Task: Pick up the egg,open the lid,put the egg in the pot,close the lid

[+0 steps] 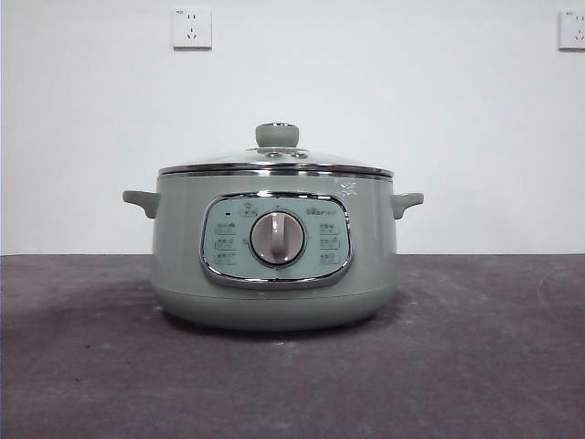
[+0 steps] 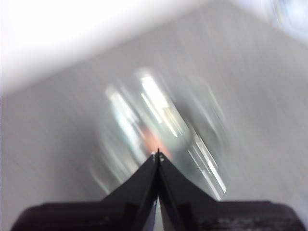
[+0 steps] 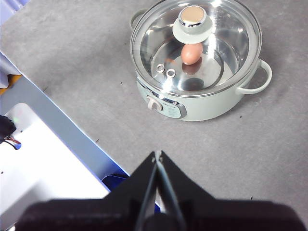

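Note:
The sage-green pot (image 1: 274, 251) stands on the dark table with the glass lid (image 1: 274, 165) shut on it. In the right wrist view the reddish-brown egg (image 3: 191, 53) lies inside the pot (image 3: 207, 103), seen through the lid (image 3: 195, 21). My right gripper (image 3: 158, 153) is shut and empty, well away from the pot. My left gripper (image 2: 158, 153) is shut and empty above the pot; its view is motion-blurred, with the lid (image 2: 159, 130) as a smear and an orange blur of the egg (image 2: 153, 140). Neither arm shows in the front view.
Grey table surface (image 3: 77, 62) surrounds the pot. A white panel with a blue edge (image 3: 53, 144) lies past the table's edge in the right wrist view. Two wall sockets (image 1: 192, 27) sit on the white wall behind.

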Motion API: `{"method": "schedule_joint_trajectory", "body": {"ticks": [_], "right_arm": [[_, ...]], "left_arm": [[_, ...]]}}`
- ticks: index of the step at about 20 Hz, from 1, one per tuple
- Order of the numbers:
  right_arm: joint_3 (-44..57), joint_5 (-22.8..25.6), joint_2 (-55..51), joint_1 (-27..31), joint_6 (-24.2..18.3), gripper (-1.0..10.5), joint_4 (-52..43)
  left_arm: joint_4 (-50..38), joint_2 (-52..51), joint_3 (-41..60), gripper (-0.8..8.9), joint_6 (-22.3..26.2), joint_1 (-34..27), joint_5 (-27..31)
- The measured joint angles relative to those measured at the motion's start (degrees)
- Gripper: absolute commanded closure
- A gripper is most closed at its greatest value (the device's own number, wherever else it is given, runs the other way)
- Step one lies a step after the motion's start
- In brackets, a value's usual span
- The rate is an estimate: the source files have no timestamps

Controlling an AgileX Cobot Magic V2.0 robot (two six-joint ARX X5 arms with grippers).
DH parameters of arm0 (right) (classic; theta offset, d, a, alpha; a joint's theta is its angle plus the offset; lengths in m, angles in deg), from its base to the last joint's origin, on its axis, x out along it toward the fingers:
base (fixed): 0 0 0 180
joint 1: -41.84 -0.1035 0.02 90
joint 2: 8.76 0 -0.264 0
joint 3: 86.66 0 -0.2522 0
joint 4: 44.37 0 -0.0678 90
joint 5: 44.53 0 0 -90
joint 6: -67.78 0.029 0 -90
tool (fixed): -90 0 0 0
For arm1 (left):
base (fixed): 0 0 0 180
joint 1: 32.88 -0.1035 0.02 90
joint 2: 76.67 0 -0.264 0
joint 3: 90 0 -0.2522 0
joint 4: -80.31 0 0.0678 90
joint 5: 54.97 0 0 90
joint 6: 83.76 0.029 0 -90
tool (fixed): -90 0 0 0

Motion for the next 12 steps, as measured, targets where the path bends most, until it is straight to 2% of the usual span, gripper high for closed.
{"method": "schedule_joint_trajectory", "body": {"ticks": [3,7,12], "right_arm": [[0.0,0.0,0.0,0.0,0.0,9.5,0.0],[0.0,0.0,-0.04,0.0,0.0,9.5,0.02],[0.0,0.0,-0.09,0.0,0.0,9.5,0.0]], "left_arm": [[-15.82,-9.99,8.24,8.17,1.07,-8.15,-2.03],[-34.38,-25.83,29.83,8.17,2.73,-18.99,-1.7],[-47.47,-42.21,57.88,8.17,3.61,-24.76,1.07]]}}
